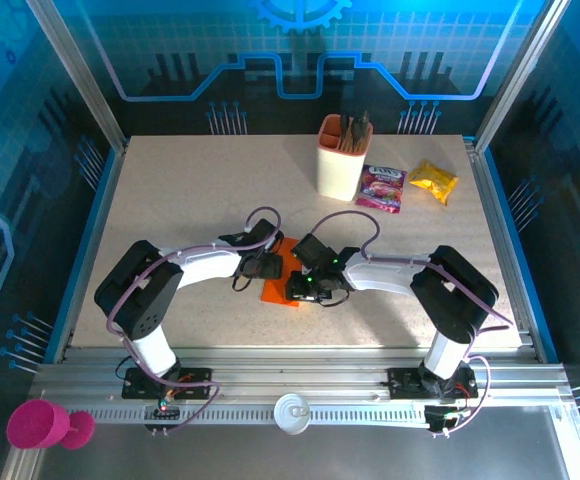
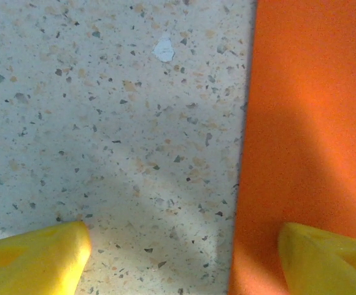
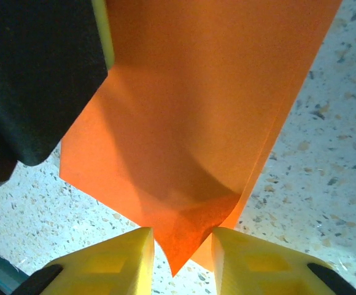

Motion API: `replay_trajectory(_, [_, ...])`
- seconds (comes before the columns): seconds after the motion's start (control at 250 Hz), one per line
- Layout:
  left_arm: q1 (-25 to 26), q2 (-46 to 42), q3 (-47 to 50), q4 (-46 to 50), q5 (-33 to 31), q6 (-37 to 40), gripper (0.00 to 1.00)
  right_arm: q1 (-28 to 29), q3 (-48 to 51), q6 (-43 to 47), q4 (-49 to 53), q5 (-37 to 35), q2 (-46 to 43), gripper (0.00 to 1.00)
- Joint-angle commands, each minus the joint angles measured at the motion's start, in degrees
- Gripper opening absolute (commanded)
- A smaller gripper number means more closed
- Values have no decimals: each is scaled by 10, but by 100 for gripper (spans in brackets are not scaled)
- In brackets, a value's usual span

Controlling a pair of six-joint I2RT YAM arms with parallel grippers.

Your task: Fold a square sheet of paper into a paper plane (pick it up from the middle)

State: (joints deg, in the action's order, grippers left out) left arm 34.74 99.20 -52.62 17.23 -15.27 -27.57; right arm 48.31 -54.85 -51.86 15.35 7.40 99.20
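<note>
At the middle of the table (image 1: 190, 200), both arms reach in from the near edge and meet over the square sheet of paper (image 1: 275, 292), which lies flat on the speckled top, bright orange and partly hidden under the two wrists. On the left, the left gripper (image 1: 267, 265) sits at the sheet's left edge. Its wrist view shows the left gripper (image 2: 184, 246) wide open: one yellow finger (image 2: 37, 258) is over bare table (image 2: 104, 123), the other (image 2: 325, 258) over the orange paper (image 2: 313, 123), and the paper's straight edge runs between them.

On the right, the right gripper (image 1: 305, 290) comes in low over the sheet's near right part. From its wrist, the right gripper (image 3: 183, 252) stands narrow, with a pointed corner of the paper (image 3: 190, 110) loose between its yellow fingers. The sheet shows folded layers along its right side, and the corner curls up toward the camera.

Far from the arms stands a peach cup (image 1: 342, 160) holding dark sticks. Just right of it lie a pink snack packet (image 1: 382, 187) and a yellow snack packet (image 1: 434, 181), all well apart from the paper.
</note>
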Motion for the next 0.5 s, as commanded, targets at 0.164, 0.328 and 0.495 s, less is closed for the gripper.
replay_trajectory(0.164, [4,26,30,-2,46,-16,82,-9,13,-24,-39,44,9,33])
replay_trajectory(0.328, [4,24,31,-2,45,-15,82,-11,13,-33,-37,56,12,33])
replay_trajectory(0.495, [4,25,33,-5,45,-15,82,-11,17,-44,-38,64,16,32])
